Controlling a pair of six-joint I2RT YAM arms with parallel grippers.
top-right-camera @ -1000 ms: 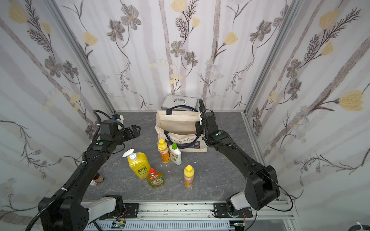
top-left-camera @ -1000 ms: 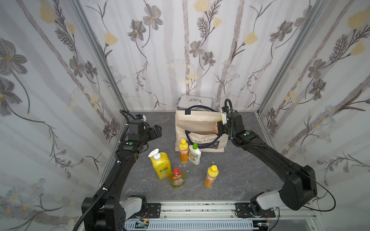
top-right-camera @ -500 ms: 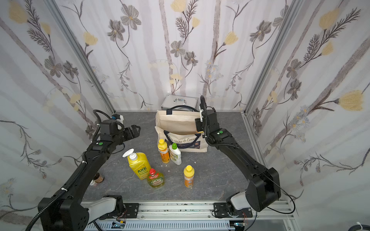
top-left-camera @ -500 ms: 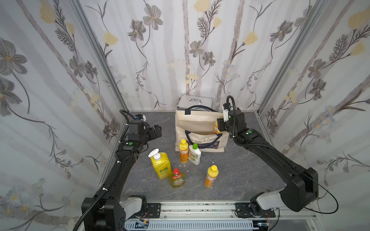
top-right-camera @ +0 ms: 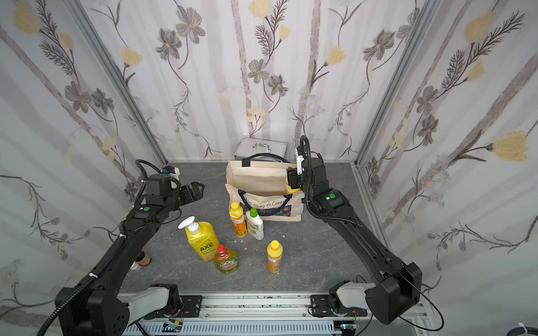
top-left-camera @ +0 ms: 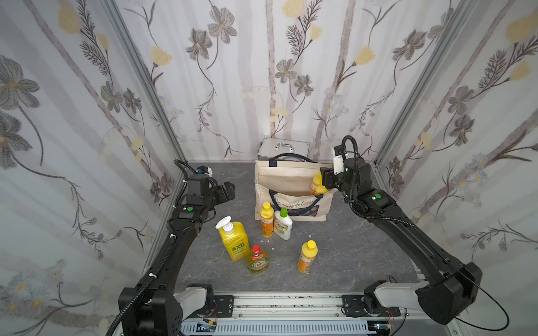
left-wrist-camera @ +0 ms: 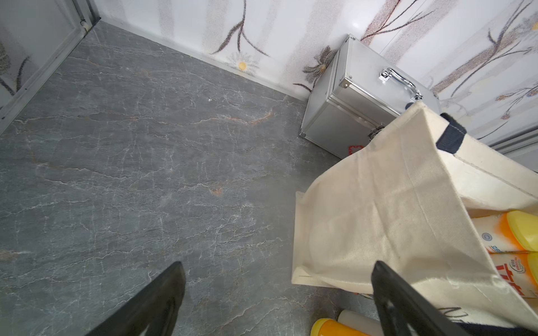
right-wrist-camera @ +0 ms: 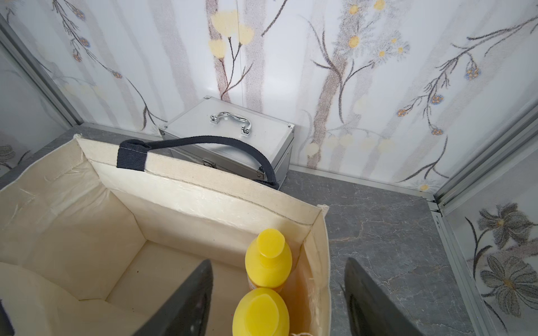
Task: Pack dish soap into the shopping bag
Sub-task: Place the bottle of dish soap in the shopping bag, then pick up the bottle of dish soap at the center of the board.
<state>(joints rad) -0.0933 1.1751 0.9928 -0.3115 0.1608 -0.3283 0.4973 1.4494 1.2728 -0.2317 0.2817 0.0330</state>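
Note:
The cream shopping bag [top-left-camera: 285,177] [top-right-camera: 256,177] stands open at the back of the floor. Two orange, yellow-capped dish soap bottles [right-wrist-camera: 267,259] [right-wrist-camera: 262,314] stand inside against its right wall [top-left-camera: 317,183]. My right gripper [right-wrist-camera: 279,260] [top-left-camera: 326,177] hovers open just above them, one finger over the bag, one outside it, gripping nothing. In front of the bag stand an orange bottle [top-left-camera: 266,219], a white green-capped one [top-left-camera: 283,224], the yellow AXE pump bottle [top-left-camera: 234,241], the Fairy bottle [top-left-camera: 257,260] and another orange bottle [top-left-camera: 307,256]. My left gripper [left-wrist-camera: 278,264] [top-left-camera: 228,190] hangs open and empty left of the bag.
A silver metal case [top-left-camera: 283,148] with a handle sits behind the bag against the back wall. Flowered walls close in the floor on three sides. Two small brown jars [top-right-camera: 141,260] stand by the left wall under my left arm.
My right gripper's jaws have spread apart over the bag's right end and the arm has drawn slightly up and back. The orange bottle stays in the bag. The left arm has not moved.

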